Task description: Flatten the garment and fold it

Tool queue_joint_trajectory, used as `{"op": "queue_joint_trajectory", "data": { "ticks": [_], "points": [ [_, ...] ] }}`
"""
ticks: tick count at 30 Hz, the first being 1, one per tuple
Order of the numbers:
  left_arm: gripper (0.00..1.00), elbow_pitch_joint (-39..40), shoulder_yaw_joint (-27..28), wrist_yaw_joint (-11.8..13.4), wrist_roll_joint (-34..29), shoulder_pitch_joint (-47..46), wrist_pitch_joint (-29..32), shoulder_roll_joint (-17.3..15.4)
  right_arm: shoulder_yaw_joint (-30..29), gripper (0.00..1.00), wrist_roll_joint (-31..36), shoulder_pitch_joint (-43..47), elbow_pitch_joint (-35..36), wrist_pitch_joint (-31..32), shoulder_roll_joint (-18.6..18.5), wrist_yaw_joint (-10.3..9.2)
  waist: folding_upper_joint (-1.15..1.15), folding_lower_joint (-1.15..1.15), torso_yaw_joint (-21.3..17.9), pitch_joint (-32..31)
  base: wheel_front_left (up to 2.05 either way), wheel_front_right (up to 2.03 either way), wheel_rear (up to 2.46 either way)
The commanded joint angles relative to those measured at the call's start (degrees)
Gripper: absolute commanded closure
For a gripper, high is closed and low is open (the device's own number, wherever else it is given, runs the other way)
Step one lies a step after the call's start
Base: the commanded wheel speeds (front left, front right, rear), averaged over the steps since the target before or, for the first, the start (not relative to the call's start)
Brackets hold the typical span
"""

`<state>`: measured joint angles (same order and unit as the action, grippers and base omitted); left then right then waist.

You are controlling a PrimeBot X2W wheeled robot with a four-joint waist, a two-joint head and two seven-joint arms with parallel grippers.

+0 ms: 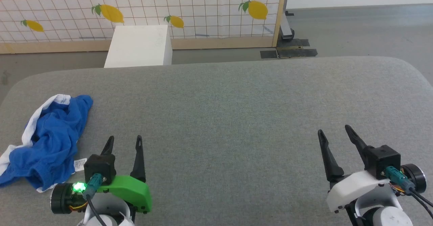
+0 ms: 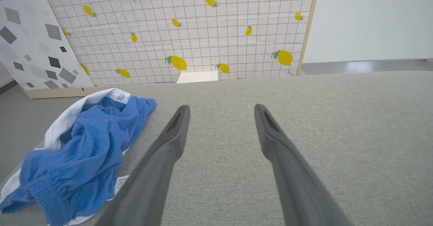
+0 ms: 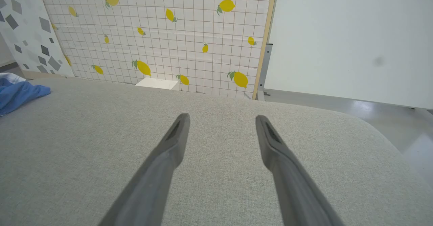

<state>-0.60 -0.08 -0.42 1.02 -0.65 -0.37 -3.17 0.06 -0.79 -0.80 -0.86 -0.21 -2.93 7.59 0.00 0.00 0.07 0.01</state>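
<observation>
Grey padded table [image 1: 236, 100] stretching wide, lemon-print screen [image 1: 203, 9] standing behind. Blue shorts [image 1: 50, 141] lying crumpled at near left edge, just beside L claw [image 1: 124, 140]. L claw & R claw [image 1: 333, 131] both gaping, holding nothing.

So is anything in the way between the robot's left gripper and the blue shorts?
No, nothing visible is. The left gripper is open, and the crumpled blue shorts lie just to its left on the grey padded surface. There is only a short stretch of that surface between them.
</observation>
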Motion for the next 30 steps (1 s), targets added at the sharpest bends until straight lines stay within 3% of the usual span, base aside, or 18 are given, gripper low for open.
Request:
{"op": "queue_joint_trajectory", "data": {
  "ticks": [1,14,30],
  "points": [
    [0.0,-0.3,0.0,-0.1,0.1,0.0,-0.7,0.0,0.1,0.0,-0.8,0.3,-0.5,-0.7,0.0,-0.01,0.0,0.0,0.0,0.0,0.0,0.0,0.0],
    [0.0,-1.3,0.6,-0.3,0.9,0.1,-2.2,0.0,0.3,0.0,-2.6,0.4,-2.0,-2.2,0.0,-0.02,0.0,0.0,1.8,0.0,0.0,0.0,0.0],
    [0.0,-2.8,1.5,-0.5,1.9,0.1,-4.1,0.1,0.8,0.0,-5.2,0.4,-4.6,-4.2,0.0,-0.03,0.0,0.0,8.2,-0.2,0.0,0.0,0.0]
  ]
}}
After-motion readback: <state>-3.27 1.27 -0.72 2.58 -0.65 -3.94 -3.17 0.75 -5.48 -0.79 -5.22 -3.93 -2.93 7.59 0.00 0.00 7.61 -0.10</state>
